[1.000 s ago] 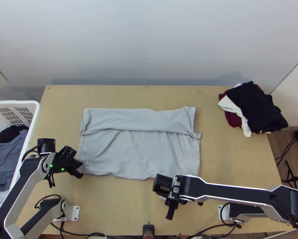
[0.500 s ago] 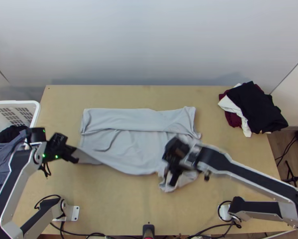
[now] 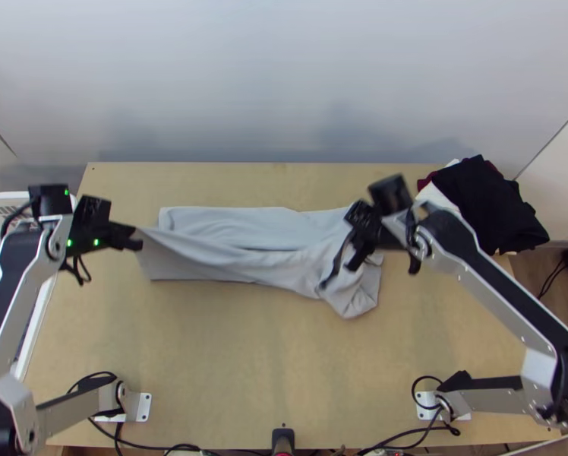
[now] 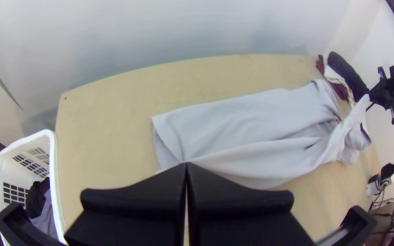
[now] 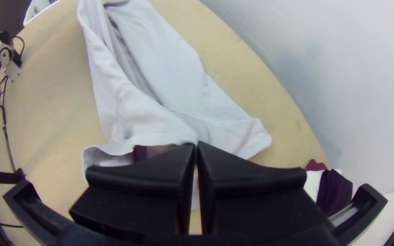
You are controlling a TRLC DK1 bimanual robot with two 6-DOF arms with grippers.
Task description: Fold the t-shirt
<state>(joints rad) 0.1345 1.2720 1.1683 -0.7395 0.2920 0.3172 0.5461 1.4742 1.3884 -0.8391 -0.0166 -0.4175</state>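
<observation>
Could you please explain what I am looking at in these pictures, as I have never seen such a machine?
Two robot arms, a left arm and a right arm, work at a wooden table. One picture looks steeply down from above; the other two come from cameras on the arms' wrists. The light grey t-shirt lies partly folded. The left claw pinches it near one end, the right claw near the other. A pile of dark and white clothes lies at the table's far right, and a white basket with laundry stands beside its left edge.
</observation>
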